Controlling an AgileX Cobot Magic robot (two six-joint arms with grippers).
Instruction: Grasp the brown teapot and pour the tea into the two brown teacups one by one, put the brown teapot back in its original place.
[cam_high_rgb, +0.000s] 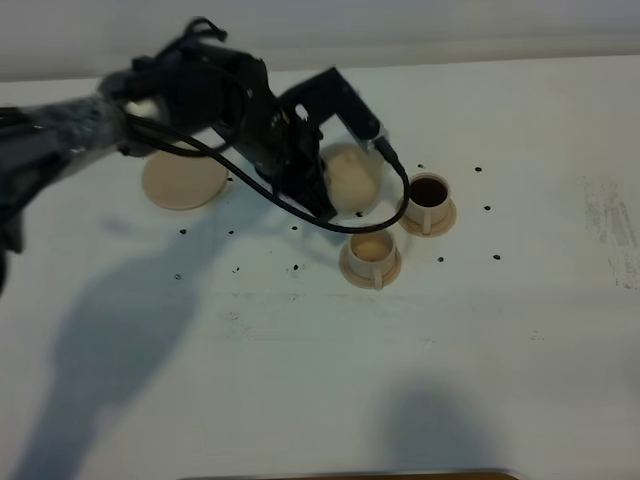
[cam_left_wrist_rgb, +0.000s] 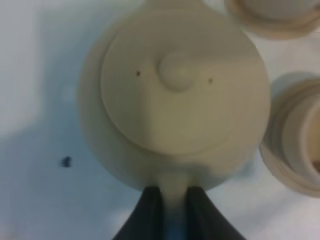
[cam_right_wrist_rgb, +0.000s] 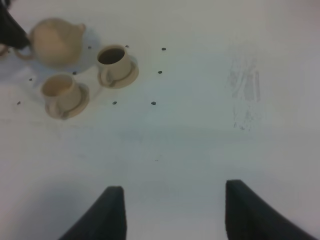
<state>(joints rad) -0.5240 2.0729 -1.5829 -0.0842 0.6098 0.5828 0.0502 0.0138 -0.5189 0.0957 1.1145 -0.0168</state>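
Pinching the brown teapot (cam_left_wrist_rgb: 175, 100) by its loop handle: left gripper (cam_left_wrist_rgb: 174, 195); teapot just beside dark-filled teacup (cam_high_rgb: 430, 193) and paler teacup (cam_high_rgb: 370, 252), well apart from wide saucer (cam_high_rgb: 183, 180); right gripper (cam_right_wrist_rgb: 172, 202) spread wide

The left arm (cam_high_rgb: 205, 95) is black, its leftmost segment mottled grey, with a glossy black cable (cam_high_rgb: 406, 188) looping off it. Left gripper (cam_left_wrist_rgb: 174, 191) and right gripper (cam_right_wrist_rgb: 175, 186) have dark, tapering fingers.
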